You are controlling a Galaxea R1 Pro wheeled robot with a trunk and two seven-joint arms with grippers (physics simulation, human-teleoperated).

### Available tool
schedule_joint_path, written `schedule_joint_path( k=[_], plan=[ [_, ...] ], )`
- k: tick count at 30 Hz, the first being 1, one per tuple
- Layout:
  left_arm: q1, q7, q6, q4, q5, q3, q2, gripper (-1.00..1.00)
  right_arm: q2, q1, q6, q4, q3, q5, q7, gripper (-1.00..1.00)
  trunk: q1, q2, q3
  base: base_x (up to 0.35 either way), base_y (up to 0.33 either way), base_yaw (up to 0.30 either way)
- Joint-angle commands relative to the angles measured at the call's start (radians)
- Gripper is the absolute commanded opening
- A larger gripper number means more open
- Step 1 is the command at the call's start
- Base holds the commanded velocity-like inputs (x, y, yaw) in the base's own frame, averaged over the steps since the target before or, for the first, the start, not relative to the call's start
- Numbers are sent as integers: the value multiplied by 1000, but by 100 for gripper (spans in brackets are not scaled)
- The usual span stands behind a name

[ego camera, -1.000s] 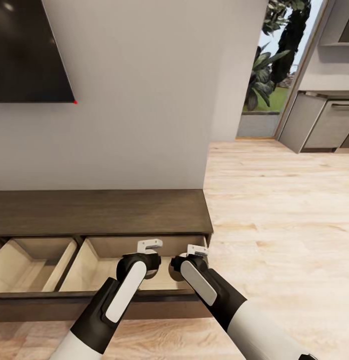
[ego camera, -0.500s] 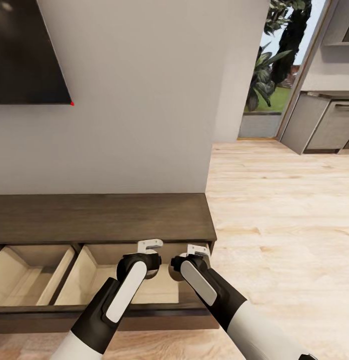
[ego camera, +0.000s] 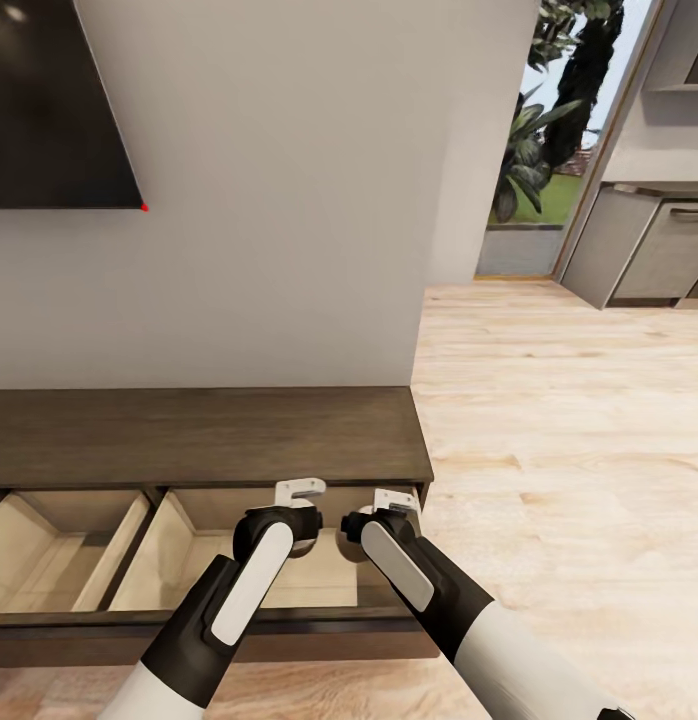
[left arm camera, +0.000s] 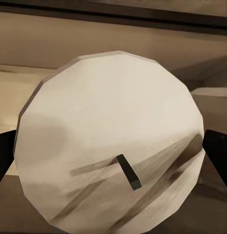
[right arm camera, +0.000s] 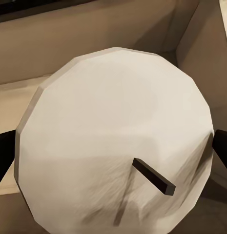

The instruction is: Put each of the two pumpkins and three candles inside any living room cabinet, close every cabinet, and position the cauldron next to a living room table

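Head view: both arms reach down over the open right-hand drawer (ego camera: 239, 560) of the cabinet (ego camera: 199, 435), the long dark-brown unit against the grey wall. Left claw (ego camera: 299, 492) hangs near the drawer's back edge, about mid-width; right claw (ego camera: 394, 500) is just beside it, close to the drawer's back right corner. Claws near each other, not touching.

Left wrist view: a pale candle (left arm camera: 111, 141) with dark wick sits between the two dark fingers (left arm camera: 3, 153), seen top-on; left claw is clenched on this candle. Beige drawer wall behind it.

Right wrist view: second candle (right arm camera: 115, 141), same pale cylinder with tilted dark wick, between dark fingertips (right arm camera: 221, 151) at either side; right claw is grasping it. Drawer's inside corner is visible behind it.

Both candles are held above the pale interior of the right-hand drawer; cannot tell whether either touches the drawer bottom. In the head view the candles are partly hidden by the wrists.

A second open drawer (ego camera: 49, 545) lies to the left, separated by a beige divider. Cabinet top is dark wood. TV (ego camera: 54, 100) is on the wall above the cabinet's left part. Light plank floor (ego camera: 549, 450) runs right of the cabinet's end toward a doorway (ego camera: 549, 140) with greenery and grey kitchen units (ego camera: 649, 245).
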Motion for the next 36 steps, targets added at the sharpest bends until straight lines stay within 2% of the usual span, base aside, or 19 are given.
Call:
schedule_joint_path(
  k=[1,6,9,13,15,19,26,36],
  plan=[
    [-1,10,2,-1,9,-1,0,-100,0,-1,-4,2,2,-6,-6,-100,0,0,-1,0,0,0],
    [-1,10,2,-1,9,-1,0,-100,0,-1,-20,19,2,-6,-5,-100,0,0,-1,0,0,0],
    [-1,10,2,-1,9,-1,-1,-100,0,-1,-55,38,3,2,-4,-100,4,-7,-4,0,0,0],
    [-1,10,2,0,9,-2,-2,-100,0,-1,-98,78,4,80,51,-100,19,-35,-17,0,0,0],
    [-1,9,2,0,9,-2,-2,-100,0,-1,-103,86,4,92,73,-100,27,-49,-23,0,0,0],
    [-1,9,0,0,10,-6,-2,-100,0,-1,-105,90,4,98,84,-100,42,-77,-35,0,0,0],
    [-1,9,-37,7,9,-41,-2,-100,0,-1,-105,91,4,98,86,-100,69,-126,-57,0,0,0],
    [-1,9,-45,17,8,-45,-2,-100,0,-1,-105,91,4,100,86,-100,107,-196,-89,0,0,0]
  ],
)
